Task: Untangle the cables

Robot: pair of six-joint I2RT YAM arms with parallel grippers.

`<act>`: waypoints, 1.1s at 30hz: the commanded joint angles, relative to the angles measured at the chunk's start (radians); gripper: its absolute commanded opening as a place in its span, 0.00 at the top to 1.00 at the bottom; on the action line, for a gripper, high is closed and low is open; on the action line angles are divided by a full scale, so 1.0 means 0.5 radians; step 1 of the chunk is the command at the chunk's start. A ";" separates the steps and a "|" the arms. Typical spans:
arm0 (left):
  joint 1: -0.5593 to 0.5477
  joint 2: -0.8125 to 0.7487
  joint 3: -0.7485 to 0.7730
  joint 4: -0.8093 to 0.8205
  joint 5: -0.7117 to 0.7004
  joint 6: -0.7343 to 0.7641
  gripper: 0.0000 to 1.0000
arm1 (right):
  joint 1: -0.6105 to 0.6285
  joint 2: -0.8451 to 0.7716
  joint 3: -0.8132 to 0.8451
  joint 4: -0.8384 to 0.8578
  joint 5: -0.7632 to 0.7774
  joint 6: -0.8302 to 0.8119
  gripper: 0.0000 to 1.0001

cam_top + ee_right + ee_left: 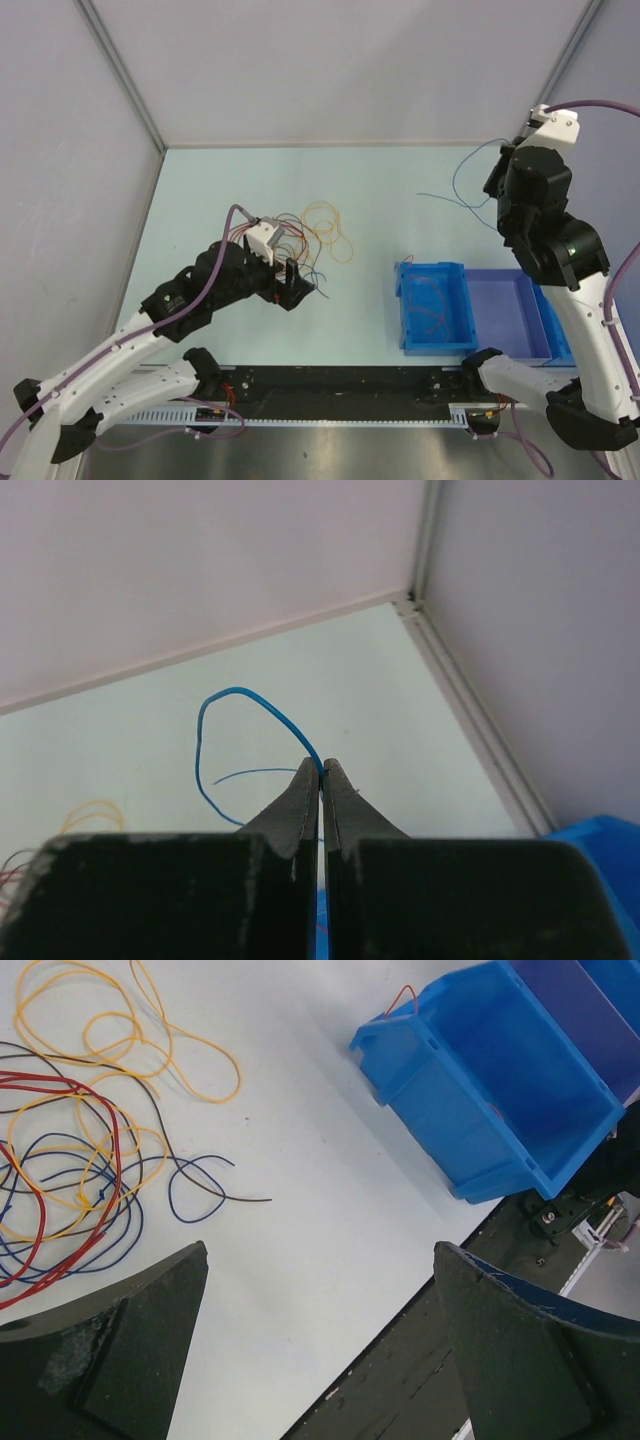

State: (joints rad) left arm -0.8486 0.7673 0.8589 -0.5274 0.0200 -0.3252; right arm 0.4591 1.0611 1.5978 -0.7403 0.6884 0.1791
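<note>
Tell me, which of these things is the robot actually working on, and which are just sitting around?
In the job: tangle of cables; blue cable pinched in the shut right gripper; open left gripper by the tangle.
Just sitting: blue bin, red wire poking over its rim; purple bin beside it.

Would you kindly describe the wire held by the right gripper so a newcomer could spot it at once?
Look to the table's far right corner, where the right gripper hangs shut. The lone blue wire loops from its tips, well apart from the multicoloured tangle by the left gripper.
</note>
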 commanded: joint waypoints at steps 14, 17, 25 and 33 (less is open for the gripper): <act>-0.012 -0.234 -0.122 -0.080 -0.129 -0.074 0.00 | -0.593 -0.201 0.155 -0.418 0.424 0.041 1.00; -0.012 -0.258 -0.129 -0.074 -0.114 -0.080 0.00 | -0.682 -0.232 0.136 -0.437 0.501 0.010 1.00; -0.015 -0.286 -0.135 -0.062 -0.098 -0.080 0.00 | -1.025 -0.211 0.106 -0.440 0.636 -0.064 1.00; -0.033 -0.262 -0.141 -0.056 -0.074 -0.077 0.00 | -1.347 -0.235 -0.008 -0.360 0.725 -0.064 1.00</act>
State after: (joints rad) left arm -0.8516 0.6346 0.7975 -0.5716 -0.0235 -0.3508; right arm -0.1387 0.9585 1.6291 -0.9604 1.0080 0.1520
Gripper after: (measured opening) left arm 0.996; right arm 0.012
